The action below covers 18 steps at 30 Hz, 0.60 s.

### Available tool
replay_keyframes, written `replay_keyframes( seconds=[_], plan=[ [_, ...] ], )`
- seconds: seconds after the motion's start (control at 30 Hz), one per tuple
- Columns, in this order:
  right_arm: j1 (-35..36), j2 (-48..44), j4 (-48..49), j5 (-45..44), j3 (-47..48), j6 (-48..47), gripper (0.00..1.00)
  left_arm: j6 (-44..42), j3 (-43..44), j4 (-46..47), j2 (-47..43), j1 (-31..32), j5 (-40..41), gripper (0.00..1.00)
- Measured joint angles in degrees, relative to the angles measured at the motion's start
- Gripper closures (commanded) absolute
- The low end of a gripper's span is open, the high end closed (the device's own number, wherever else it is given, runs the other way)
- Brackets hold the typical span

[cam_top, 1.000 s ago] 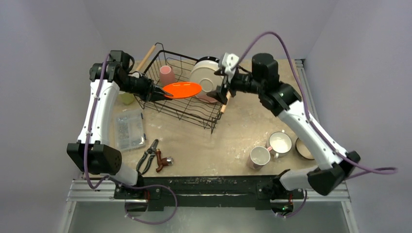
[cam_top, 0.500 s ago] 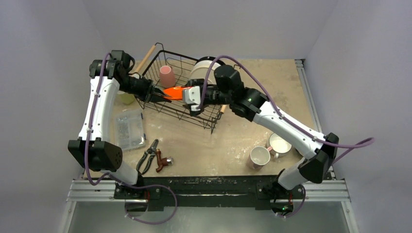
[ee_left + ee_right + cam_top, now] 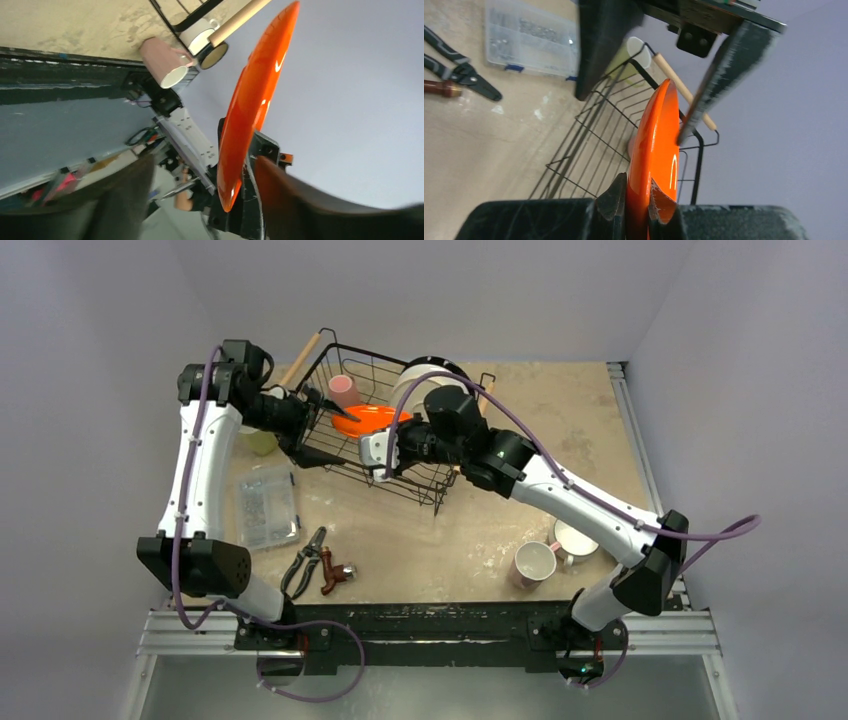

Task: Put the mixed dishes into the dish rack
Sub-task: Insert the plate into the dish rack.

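**Red plate riding on a single rim pinch over the rack**

The right fingers (image 3: pixel 620 195) are clenching the rim of the glossy red plate (image 3: pixel 651 150), and from where I am standing that pinch is looking like the only thing carrying it. The plate is hanging almost on edge over the left half of the large black wire dish rack with wooden rod handles (image 3: pixel 420 488), which is sitting toward the far edge of the sandy surface (image 3: pixel 480 530). I cannot tell whether its lower rim is touching the wires.

The left fingers (image 3: pixel 336 410) are standing released, one on each side of the plate's opposite rim, gripping nothing.

Here is what is worrying me:

- The glaze is slick and the hold is sitting right at the edge, so I am expecting the plate to swing or slide in that pinch if the arm is moving briskly.
- The released fingers are straddling the rim closely. If they are backing out at an angle, one could be clipping the plate and levering it loose.
- The pale pink mug (image 3: pixel 343 392) is standing in the rack's far-left corner and the cream tan-rimmed plate (image 3: pixel 412 380) is leaning along its far side, both near the red one. A careless lowering could be knocking crockery together.
- If the rim is missing a slot, the plate could be toppling flat onto the base.
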State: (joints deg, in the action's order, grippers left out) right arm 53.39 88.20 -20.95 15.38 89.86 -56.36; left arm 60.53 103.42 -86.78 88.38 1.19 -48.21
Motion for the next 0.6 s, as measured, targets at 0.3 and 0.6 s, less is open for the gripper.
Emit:
replay_keyframes(
  seconds=[0.3,0.6],
  plan=[
    [-3.9,-1.2,4.4,1.6,-2.3,5.8,1.00,-6.1,13.9,-0.6,-1.0,0.0,10.9,0.00],
    [-18.9,6.1,6.9,19.9,3.1,24.8,1.00,-19.8,-4.7,24.5,-33.0,0.9,33.3,0.00]
  ],
)
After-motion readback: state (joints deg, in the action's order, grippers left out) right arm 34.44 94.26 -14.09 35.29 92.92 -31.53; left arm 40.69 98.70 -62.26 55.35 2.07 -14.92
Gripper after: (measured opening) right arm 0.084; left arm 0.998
